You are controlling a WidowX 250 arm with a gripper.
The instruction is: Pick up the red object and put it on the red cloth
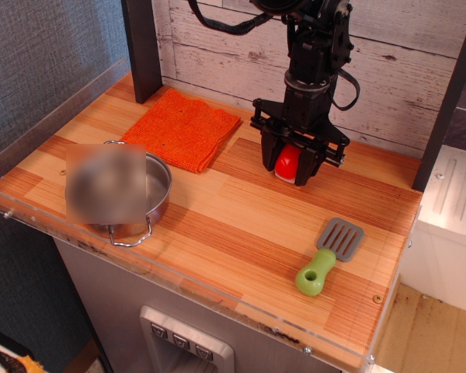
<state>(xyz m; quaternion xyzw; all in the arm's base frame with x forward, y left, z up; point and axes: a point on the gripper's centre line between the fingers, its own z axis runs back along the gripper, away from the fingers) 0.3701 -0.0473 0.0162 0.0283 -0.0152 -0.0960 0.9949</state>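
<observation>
The red object (288, 162), a small glossy red block on a white base, sits on the wooden table right of centre. My black gripper (290, 167) has come down over it and its two fingers press against the block's sides, hiding most of it. The block still rests on the table. The red cloth (182, 127), a square orange-red woven cloth, lies flat at the back left, apart from the gripper and to its left.
A steel pot (124, 194) stands at the front left, partly blurred. A spatula (330, 252) with grey head and green handle lies at the front right. A white plank wall runs behind. Dark posts (142, 47) stand at the back corners.
</observation>
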